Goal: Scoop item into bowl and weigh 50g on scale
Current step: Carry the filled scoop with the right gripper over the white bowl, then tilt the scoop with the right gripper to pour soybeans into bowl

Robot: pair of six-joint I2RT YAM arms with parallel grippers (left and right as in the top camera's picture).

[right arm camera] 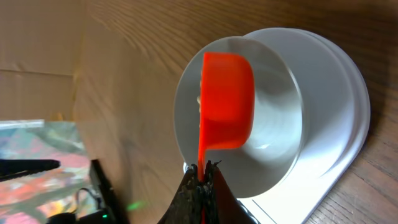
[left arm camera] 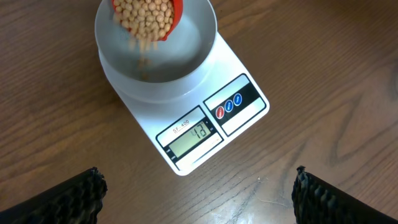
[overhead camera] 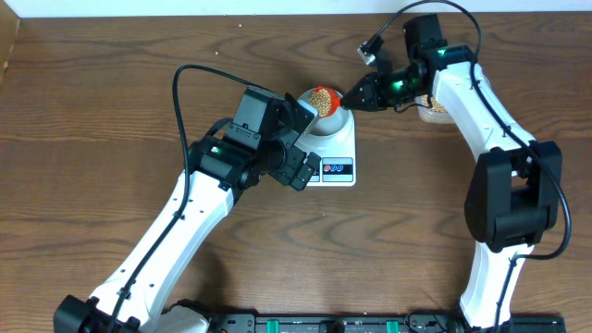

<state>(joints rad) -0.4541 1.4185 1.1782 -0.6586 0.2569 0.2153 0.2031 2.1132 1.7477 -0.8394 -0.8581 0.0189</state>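
Below "SF-400", scale [left arm camera: 155,121] reads 43; right claw [right arm camera: 200,174] grasps scoop [right arm camera: 227,99], left claw [left arm camera: 198,179] released.

Left arm [overhead camera: 176,222] comes up from the near edge, elbow bent, forearm angled inward. The left end effector [overhead camera: 310,143] is spread wide, its fingers [left arm camera: 74,196] far apart, gripping nothing, just hanging there pointed downward. Over on the other side, the right arm [overhead camera: 481,102] stands tall, folds at the elbow and stretches inward, wrist rolled over. The right end effector [overhead camera: 356,95] is pinched tight on the handle of a red scoop [right arm camera: 227,99], tipped.
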